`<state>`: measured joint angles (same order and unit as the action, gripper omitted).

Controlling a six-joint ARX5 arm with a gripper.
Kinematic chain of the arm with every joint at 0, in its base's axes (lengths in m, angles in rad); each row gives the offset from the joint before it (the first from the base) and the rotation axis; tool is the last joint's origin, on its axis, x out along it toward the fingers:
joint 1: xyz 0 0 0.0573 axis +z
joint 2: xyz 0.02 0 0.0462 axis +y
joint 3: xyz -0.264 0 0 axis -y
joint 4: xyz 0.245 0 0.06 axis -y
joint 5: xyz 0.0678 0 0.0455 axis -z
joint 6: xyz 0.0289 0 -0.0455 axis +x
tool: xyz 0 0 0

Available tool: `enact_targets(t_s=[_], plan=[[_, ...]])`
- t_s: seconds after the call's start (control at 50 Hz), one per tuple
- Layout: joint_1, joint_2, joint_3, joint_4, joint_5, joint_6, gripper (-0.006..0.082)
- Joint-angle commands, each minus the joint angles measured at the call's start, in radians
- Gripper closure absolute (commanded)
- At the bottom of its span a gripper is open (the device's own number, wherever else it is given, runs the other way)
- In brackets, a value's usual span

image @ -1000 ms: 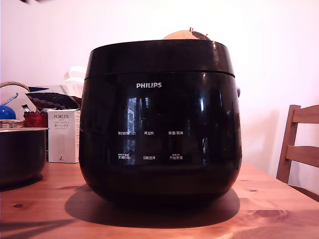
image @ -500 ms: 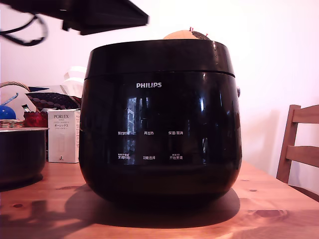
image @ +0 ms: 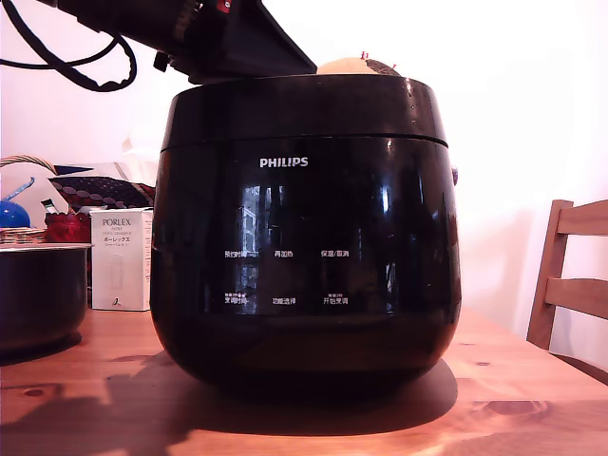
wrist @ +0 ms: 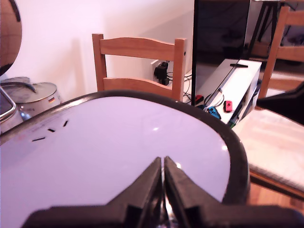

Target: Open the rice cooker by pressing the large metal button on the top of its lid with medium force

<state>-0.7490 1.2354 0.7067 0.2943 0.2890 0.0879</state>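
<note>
The rice cooker (image: 304, 237) fills the middle of the exterior view, a glossy black body with a white PHILIPS logo. Its lid (image: 304, 109) sits down on the body. My black arm reaches in from the exterior view's upper left, and the gripper (image: 299, 65) is just above the lid's top. In the wrist view the gripper (wrist: 162, 160) is shut, its two dark fingers (wrist: 147, 183) pressed together with nothing between them, low over the shiny lid (wrist: 118, 142). The large metal button is hidden under the fingers.
A dark steel-rimmed pot (image: 38, 294), a white PORLEX box (image: 121, 258) and a basket (image: 24, 195) stand at the exterior view's left on the wooden table (image: 513, 380). A wooden chair (image: 570, 275) is at the right. Beyond the cooker stands another chair (wrist: 137, 61).
The arm came into the exterior view from the upper left and dropped down and rightward to just above the lid. The cooker has not moved.
</note>
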Motion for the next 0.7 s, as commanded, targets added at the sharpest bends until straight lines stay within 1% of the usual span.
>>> enact_targets(t_s=[0.0,0.28,0.66,0.68], plan=[[-0.004,0.010,0.002,-0.008,-0.004,0.014,0.0786],[-0.004,0.011,0.002,-0.078,-0.037,0.019,0.0786],[-0.007,0.017,0.002,-0.198,-0.048,0.031,0.0786],[-0.007,0.017,0.002,-0.207,-0.048,0.043,0.0786]])
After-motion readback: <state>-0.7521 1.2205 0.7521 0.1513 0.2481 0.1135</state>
